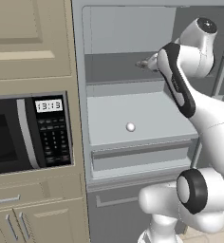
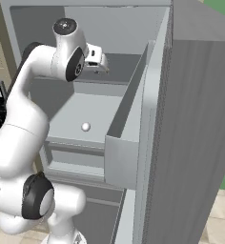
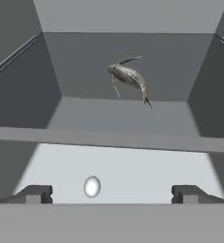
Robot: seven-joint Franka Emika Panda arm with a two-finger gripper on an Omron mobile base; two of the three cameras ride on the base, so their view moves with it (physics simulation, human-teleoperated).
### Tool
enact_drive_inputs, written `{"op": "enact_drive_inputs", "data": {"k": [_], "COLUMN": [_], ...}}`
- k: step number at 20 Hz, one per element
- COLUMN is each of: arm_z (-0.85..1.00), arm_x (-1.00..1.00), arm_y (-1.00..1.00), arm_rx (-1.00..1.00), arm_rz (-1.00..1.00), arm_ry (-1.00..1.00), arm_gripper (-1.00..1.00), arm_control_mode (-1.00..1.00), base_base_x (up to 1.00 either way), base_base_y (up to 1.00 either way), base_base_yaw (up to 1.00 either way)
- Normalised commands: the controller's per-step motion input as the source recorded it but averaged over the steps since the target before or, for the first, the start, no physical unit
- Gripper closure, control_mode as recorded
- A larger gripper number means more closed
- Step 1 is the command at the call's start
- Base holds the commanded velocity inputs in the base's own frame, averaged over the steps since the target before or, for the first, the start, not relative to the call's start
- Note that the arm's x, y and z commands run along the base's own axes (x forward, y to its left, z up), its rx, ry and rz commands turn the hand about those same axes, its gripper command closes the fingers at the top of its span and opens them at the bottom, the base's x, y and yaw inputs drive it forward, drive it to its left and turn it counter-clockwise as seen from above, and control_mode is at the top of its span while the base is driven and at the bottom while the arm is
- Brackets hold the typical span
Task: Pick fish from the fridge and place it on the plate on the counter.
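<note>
The fridge (image 1: 80, 95) stands open, with its door (image 2: 190, 124) swung out to the right. On its upper shelf lies the fish (image 3: 128, 77), a small dark-grey lump with a thin tail, also seen as a small lump (image 1: 143, 63). My gripper (image 3: 111, 194) is open, its fingertips (image 3: 36, 193) set wide apart. It hovers at the front of that shelf, short of the fish and holding nothing. In the right base view the gripper (image 2: 104, 67) reaches into the upper compartment. The plate and the counter are out of view.
A small white ball (image 1: 130, 126) rests on the lower shelf (image 2: 71, 116), above the wide drawer (image 1: 142, 155). A black-fronted microwave (image 1: 28, 133) sits in the beige cabinets left of the fridge. The fridge side walls close in around the hand.
</note>
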Motion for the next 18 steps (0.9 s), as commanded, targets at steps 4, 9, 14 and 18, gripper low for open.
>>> {"op": "enact_drive_inputs", "data": {"k": [4,9,14,18], "arm_z": [-0.13,0.00,0.00,0.00], "arm_x": [0.59,0.57,0.55,0.48], "arm_y": [0.00,0.00,-0.01,-0.01], "arm_rx": [0.00,0.00,0.01,0.00], "arm_rz": [0.00,0.00,0.00,0.00], "arm_ry": [0.00,0.00,0.01,0.01], "arm_gripper": [-1.00,-1.00,-1.00,-1.00], "arm_control_mode": [-1.00,-1.00,-1.00,-1.00], "base_base_x": [0.00,0.00,0.00,0.00], "base_base_y": [0.00,0.00,0.00,0.00], "base_base_yaw": [0.00,0.00,0.00,0.00]}}
